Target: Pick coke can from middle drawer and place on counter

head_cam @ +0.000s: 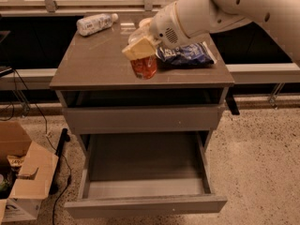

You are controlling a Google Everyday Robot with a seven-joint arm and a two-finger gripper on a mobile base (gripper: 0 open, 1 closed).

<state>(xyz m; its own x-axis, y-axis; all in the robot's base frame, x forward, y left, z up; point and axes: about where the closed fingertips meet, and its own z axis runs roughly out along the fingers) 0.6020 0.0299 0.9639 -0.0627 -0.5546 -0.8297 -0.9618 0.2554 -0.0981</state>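
Observation:
My gripper (pixel 140 50) is shut on the red coke can (pixel 144 67) and holds it upright over the front middle of the glossy grey-brown counter (pixel 93 64). The can's middle is hidden by the yellowish fingers (pixel 138 47). I cannot tell whether the can's base touches the counter. The white arm reaches in from the upper right. The middle drawer (pixel 145 205) stands pulled out below, its flat grey floor bare.
A clear plastic bottle (pixel 96 23) lies at the counter's back left. A blue chip bag (pixel 185 54) lies right of the can. A white bowl (pixel 144 22) is mostly hidden behind the arm. A cardboard box (pixel 23 177) and a cable (pixel 61 172) are on the floor at left.

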